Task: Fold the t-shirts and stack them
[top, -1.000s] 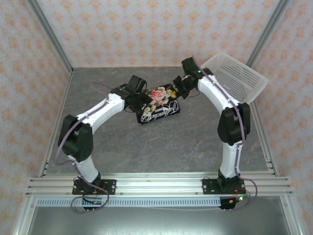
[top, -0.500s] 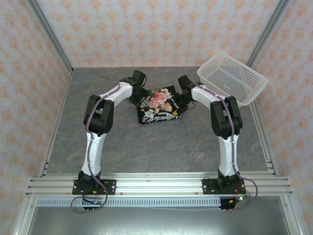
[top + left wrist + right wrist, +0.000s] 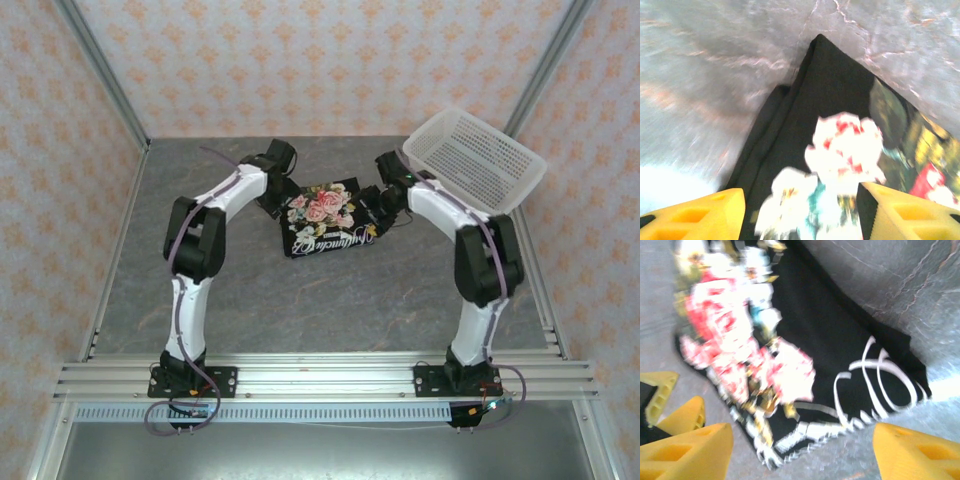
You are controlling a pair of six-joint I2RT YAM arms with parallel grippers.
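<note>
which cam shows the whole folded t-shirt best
The top external view: the folded t-shirt shows nearly whole there, outline and print clear. The left wrist view gives a blurred corner with roses; the right wrist view a blurred close-up of roses and white script, cropped at the top.

On the counter (image 3: 300, 300), the t-shirt (image 3: 325, 222) lies between left claw (image 3: 274, 200) and right claw (image 3: 372, 208); the basket (image 3: 478, 160) is behind and right of it.
</note>
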